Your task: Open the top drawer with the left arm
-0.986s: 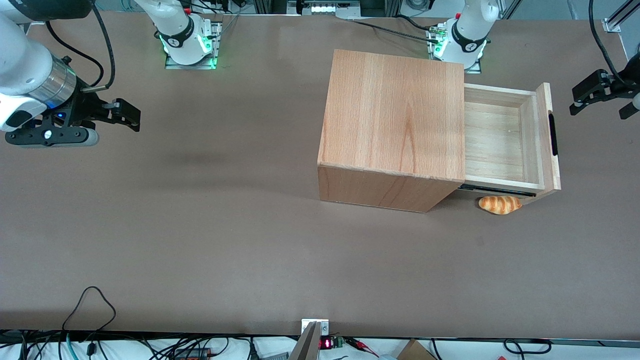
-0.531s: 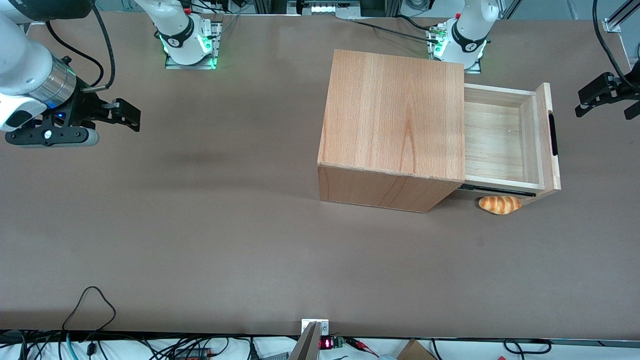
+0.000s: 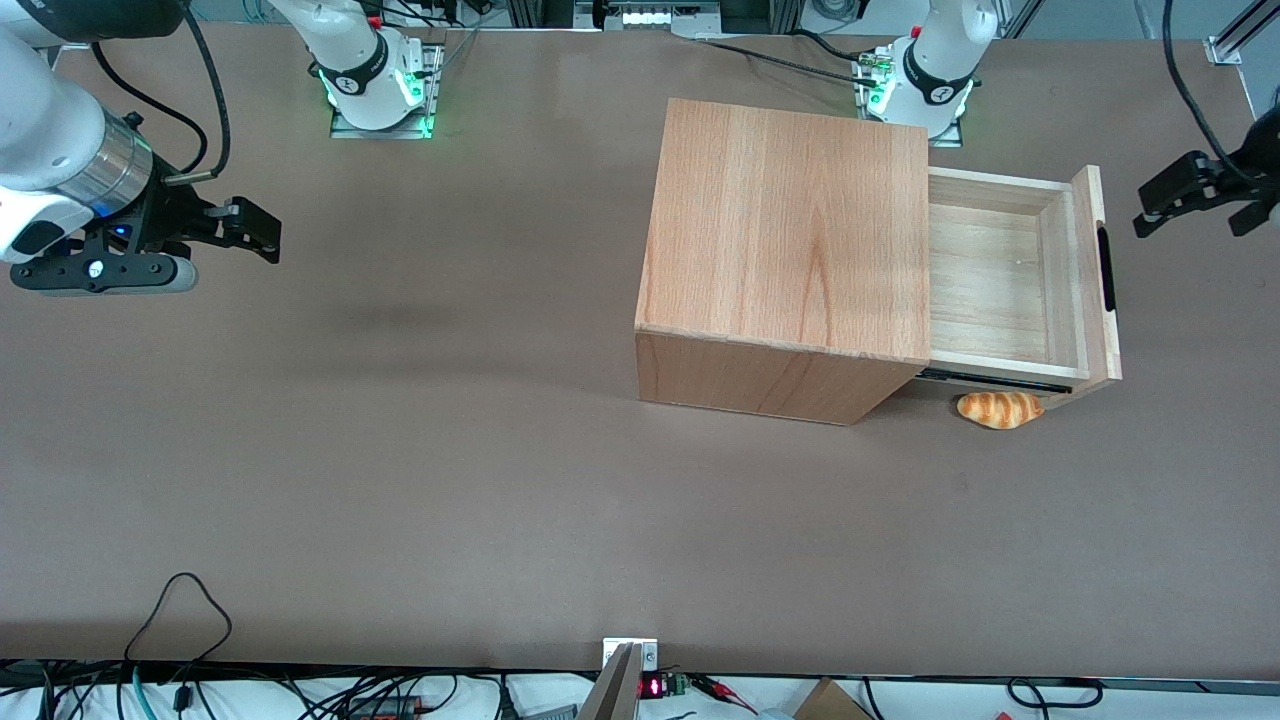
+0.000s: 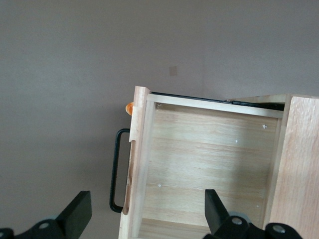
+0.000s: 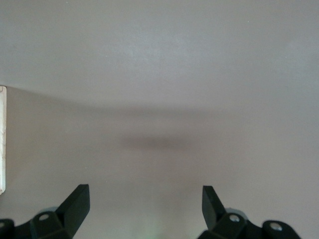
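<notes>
- The top drawer [image 3: 1010, 275] stands pulled well out of the cabinet [image 3: 790, 260], toward the working arm's end of the table [image 3: 400, 480]. Its pale plank floor is bare and open to view.
- Its front panel [image 3: 1097, 272] is upright at the outer end, with the slim black bar handle [image 3: 1105, 268] on its outer face. In the left wrist view the handle [image 4: 116, 172] shows as a thin black loop standing off the panel [image 4: 135, 159].
- A black slide rail [image 3: 990, 378] shows under the drawer's side nearer the front camera.
- The left arm's gripper [image 3: 1195, 195] hangs above the table just outward of the drawer front, apart from the handle and touching nothing. It sits farther from the front camera than the handle's middle.
- Its fingers [image 4: 77, 214] are spread wide with nothing between them; the wrist view looks down between them onto the drawer's [image 4: 204, 169] front panel and inside.
- A small bread roll [image 3: 1000, 408], golden with darker stripes, lies on the table beneath the drawer's corner nearer the front camera, partly tucked under it. Only an orange sliver of the roll [image 4: 128, 108] peeks past the panel in the wrist view.
- The cabinet stands on the brown table, its wood-grained top facing up.
</notes>
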Action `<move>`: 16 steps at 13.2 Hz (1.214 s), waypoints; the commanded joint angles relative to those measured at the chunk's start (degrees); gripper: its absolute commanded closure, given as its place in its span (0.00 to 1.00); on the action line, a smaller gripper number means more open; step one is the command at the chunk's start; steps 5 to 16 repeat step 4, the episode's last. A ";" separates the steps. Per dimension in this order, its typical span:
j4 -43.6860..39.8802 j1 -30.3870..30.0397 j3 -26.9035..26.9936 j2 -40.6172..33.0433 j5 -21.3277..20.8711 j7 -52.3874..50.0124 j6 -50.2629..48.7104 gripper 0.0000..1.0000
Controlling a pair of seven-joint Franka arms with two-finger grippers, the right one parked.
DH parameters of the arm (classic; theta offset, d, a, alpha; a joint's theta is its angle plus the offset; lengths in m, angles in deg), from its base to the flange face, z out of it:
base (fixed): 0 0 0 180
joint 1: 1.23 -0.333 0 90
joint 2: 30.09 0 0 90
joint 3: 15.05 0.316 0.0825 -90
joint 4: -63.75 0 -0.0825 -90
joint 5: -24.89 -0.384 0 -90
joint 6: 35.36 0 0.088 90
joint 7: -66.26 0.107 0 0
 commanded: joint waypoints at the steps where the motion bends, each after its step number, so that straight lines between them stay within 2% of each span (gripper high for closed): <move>1: -2.22 0.04 -0.25 0.26 -0.51 -1.28 -1.68 0.00; 4: -2.58 -0.05 -0.17 0.35 -0.24 1.51 -2.12 0.00; 16: -2.58 -0.05 -0.17 0.35 -0.24 1.51 -2.12 0.00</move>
